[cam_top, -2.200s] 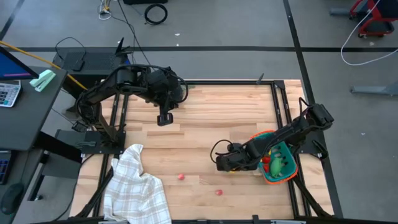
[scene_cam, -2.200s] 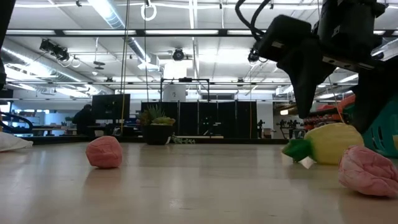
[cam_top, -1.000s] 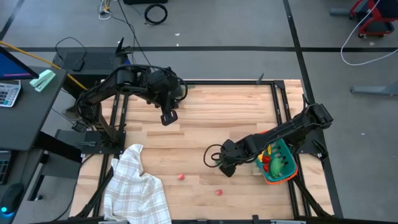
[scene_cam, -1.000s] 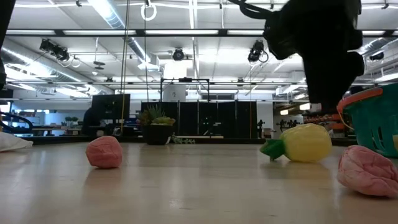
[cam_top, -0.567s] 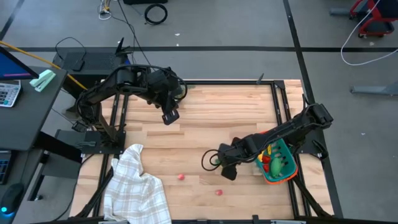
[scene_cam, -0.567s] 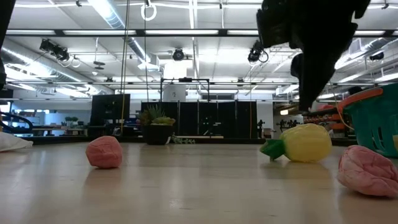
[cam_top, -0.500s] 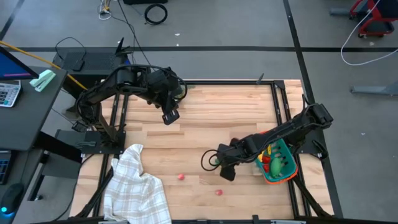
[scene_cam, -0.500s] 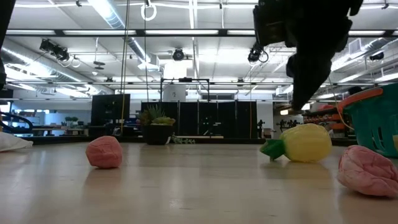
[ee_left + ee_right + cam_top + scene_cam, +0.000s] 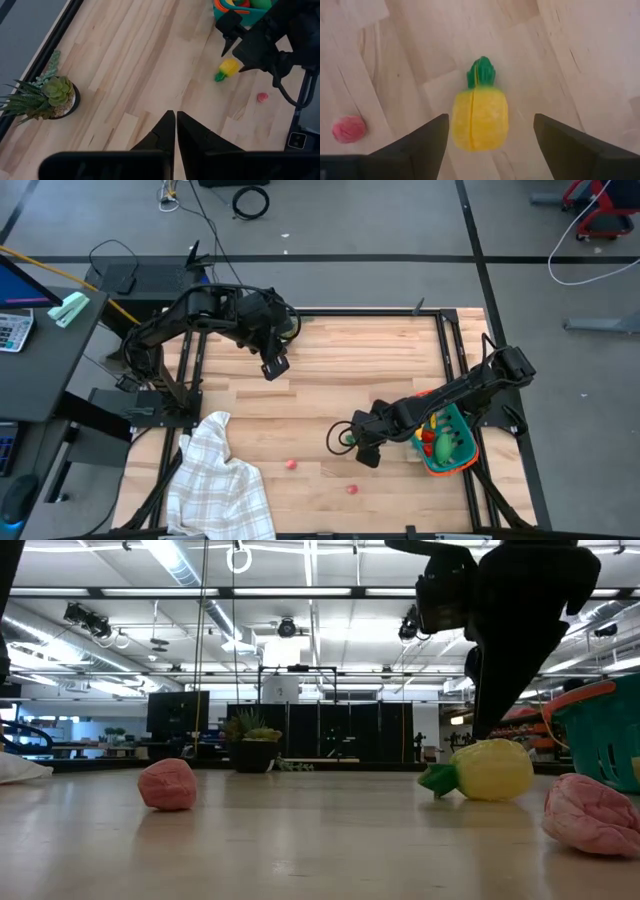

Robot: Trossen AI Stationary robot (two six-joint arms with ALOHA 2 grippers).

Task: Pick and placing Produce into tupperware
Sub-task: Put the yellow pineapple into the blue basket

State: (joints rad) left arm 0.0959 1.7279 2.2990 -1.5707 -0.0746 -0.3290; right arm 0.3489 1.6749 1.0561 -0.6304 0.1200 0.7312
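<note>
Right wrist view: right gripper spread wide above the pineapple, centred between both fingers, untouched on the table. Near the tub, red fruit alongside. Left gripper pressed together, raised over the far side.

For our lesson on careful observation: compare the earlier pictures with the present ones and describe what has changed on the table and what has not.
The right end effector turned nearly in place beside the teal tub and now hangs open over the yellow pineapple, not gripping it. The pineapple rolled slightly early on, then lay still. The left end effector shifted slightly and stays shut. The red fruits, checked cloth and potted plant did not move.
</note>
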